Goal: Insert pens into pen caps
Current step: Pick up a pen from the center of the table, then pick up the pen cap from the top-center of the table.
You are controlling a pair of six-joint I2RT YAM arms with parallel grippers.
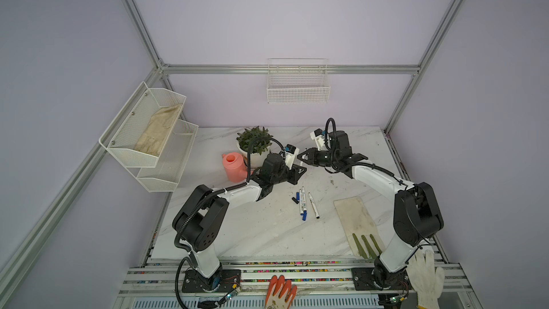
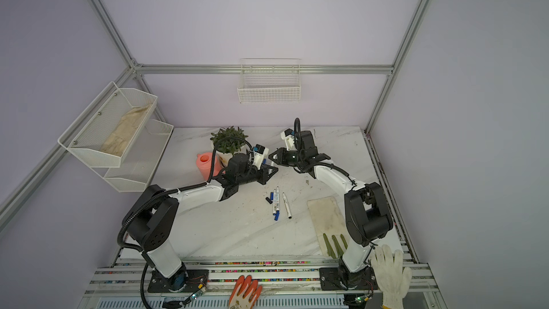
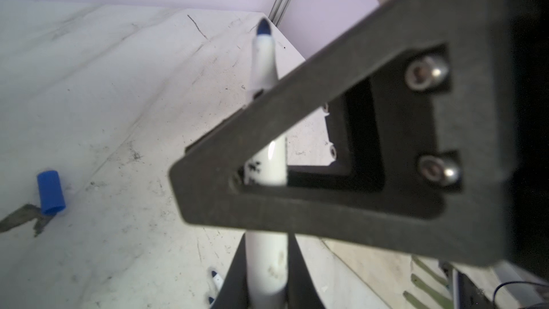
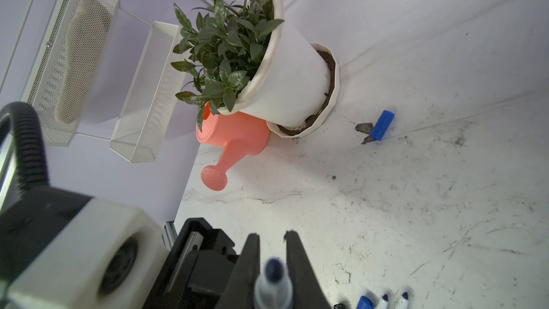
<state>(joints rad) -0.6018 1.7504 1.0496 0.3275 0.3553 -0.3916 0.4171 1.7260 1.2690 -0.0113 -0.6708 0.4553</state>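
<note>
One white pen with a blue tip hangs above the back middle of the table, and both grippers are shut on it. My left gripper clamps its rear part. My right gripper clamps it nearer the tip; its dark finger crosses the barrel in the left wrist view. In both top views the grippers meet tip to tip. Three more pens lie mid-table beside a blue cap and a black cap. A loose blue cap lies near the pot.
A potted plant and a pink watering can stand behind my left arm. A dirty cloth with a green-fingered glove lies at the right front. An orange glove and a white glove rest on the front rail.
</note>
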